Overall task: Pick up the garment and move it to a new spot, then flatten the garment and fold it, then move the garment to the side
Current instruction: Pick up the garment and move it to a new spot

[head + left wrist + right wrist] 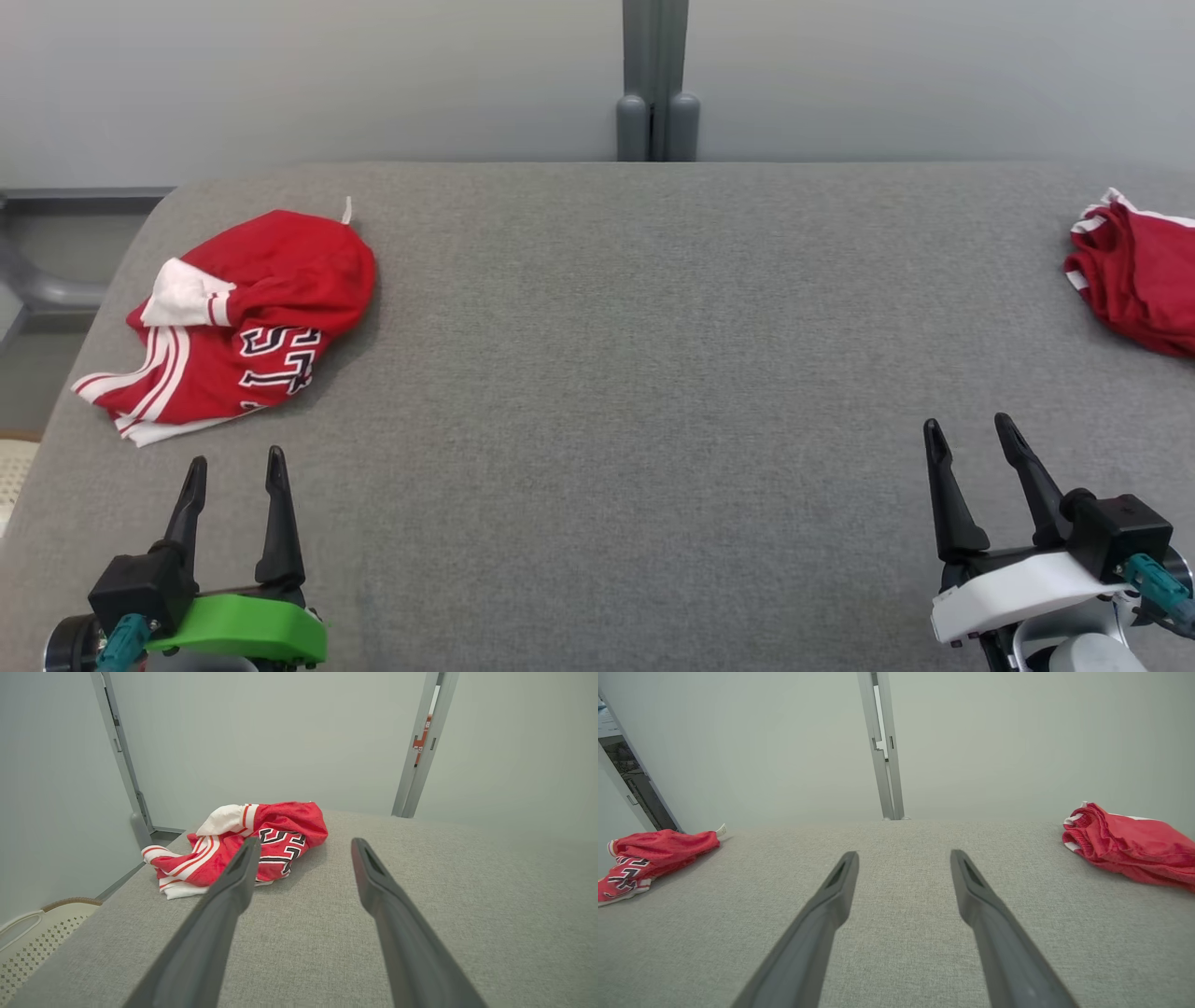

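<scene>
A crumpled red garment (271,280) with white stripes and black lettering lies bunched near the far left of the grey table (635,373). My left gripper (235,457) stands open just in front of it, apart from the cloth and holding nothing. The left wrist view shows the garment (280,821) ahead and slightly left of the open left gripper (306,841). At the front right my right gripper (968,422) is open and empty over bare table. In the right wrist view the garment (658,847) lies far to the left of the open right gripper (903,853).
A second red garment with white trim (1139,280) lies at the table's far right edge, also in the right wrist view (1129,844). A grey post (655,84) stands behind the table. A pale perforated basket (32,942) sits below the table's left side.
</scene>
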Controlling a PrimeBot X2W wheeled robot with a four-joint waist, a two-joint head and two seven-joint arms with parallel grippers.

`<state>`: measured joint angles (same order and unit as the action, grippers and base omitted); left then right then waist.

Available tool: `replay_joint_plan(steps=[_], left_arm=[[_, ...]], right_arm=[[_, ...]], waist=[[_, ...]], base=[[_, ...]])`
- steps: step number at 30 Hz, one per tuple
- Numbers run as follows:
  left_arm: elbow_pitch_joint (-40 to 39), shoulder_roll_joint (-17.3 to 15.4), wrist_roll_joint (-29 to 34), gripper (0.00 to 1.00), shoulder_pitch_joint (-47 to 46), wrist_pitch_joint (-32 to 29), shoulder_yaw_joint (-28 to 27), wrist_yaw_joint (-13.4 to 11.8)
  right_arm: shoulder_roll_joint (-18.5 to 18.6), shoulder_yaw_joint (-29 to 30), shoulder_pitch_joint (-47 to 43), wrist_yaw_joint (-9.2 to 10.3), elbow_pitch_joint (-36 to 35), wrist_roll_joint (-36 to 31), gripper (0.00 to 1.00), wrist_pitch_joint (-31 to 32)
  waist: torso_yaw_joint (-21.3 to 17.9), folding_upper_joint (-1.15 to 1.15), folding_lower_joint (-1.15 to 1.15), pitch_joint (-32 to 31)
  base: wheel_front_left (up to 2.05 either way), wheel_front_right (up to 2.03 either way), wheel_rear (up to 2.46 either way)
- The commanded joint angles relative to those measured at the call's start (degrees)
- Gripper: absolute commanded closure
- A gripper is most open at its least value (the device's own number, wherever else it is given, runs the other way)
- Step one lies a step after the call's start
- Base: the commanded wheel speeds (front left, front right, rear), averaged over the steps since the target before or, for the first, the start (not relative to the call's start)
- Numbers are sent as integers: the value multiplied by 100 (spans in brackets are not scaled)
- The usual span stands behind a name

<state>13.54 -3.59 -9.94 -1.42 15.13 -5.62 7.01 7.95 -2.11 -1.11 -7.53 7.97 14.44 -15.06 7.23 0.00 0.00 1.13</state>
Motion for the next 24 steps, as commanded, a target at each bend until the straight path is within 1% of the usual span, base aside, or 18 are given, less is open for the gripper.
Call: replay_joint_plan(steps=[1,12,19,24], left_arm=[[-8,-44,15,0,-67,0,-36,-22],[-45,-10,-54,0,-86,0,-177,-79],[-39,9,-106,0,-38,0,-283,-96],[-39,23,-120,0,21,0,-311,-97]], right_arm=[[-5,13,48,8,-14,-17,0,-15],[69,-67,228,8,33,-94,0,-15],[105,-146,283,8,57,-118,0,-15],[110,-190,289,8,77,-140,0,-15]], waist=[[331,0,0,118],[1261,0,0,372],[1706,0,0,430],[1952,0,0,458]], base=[[0,0,0],[0,0,0],[0,0,0],[0,0,0]])
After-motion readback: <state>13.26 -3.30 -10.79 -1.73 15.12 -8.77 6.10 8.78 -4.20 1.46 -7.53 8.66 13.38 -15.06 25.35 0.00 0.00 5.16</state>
